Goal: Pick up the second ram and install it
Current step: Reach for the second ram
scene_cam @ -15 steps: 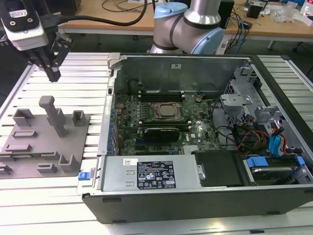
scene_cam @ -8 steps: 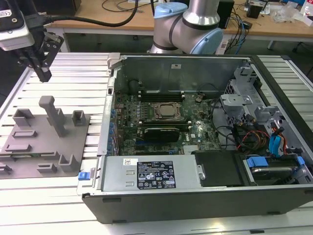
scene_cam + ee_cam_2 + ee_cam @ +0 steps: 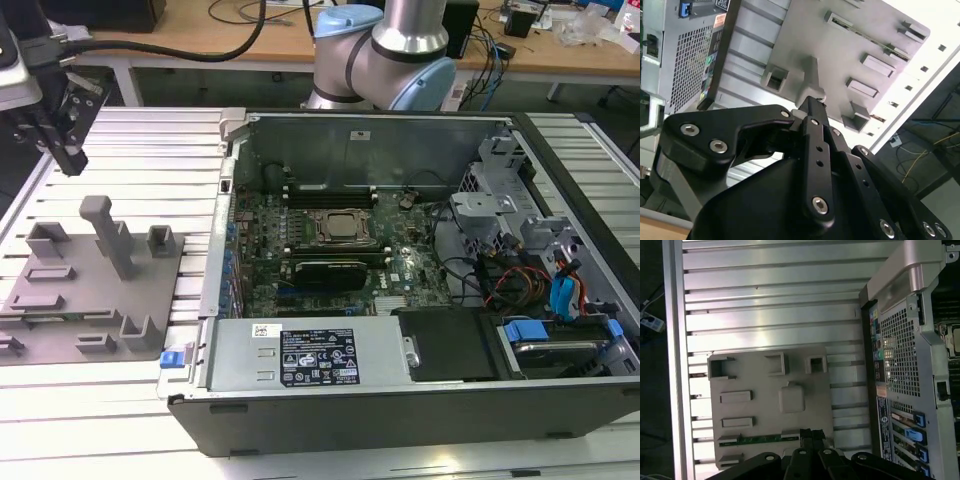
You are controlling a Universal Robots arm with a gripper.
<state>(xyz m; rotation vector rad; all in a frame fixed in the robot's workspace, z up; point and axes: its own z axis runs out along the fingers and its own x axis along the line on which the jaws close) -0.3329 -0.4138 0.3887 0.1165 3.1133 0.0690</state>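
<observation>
The second ram [image 3: 765, 439] is a thin green stick lying in the holders of a grey fixture plate [image 3: 760, 380]. In the exterior view, the ram [image 3: 62, 316] shows as a thin line on that plate [image 3: 90, 300], on the exterior view's left. My gripper [image 3: 72, 160] hangs well above the plate's far side, apart from it, jaws shut and empty. In the first wrist view the gripper's tip [image 3: 811, 434] shows close to one end of the stick. The second wrist view has the black gripper [image 3: 812, 102] in front of the plate [image 3: 840, 55].
An open computer case [image 3: 400, 390] lies on the exterior view's right, with the motherboard [image 3: 330, 250], the CPU socket and a black module inside. A tall grey post [image 3: 105, 235] and several small holders rise from the fixture plate. Ribbed aluminium table rails [image 3: 770, 305] surround it.
</observation>
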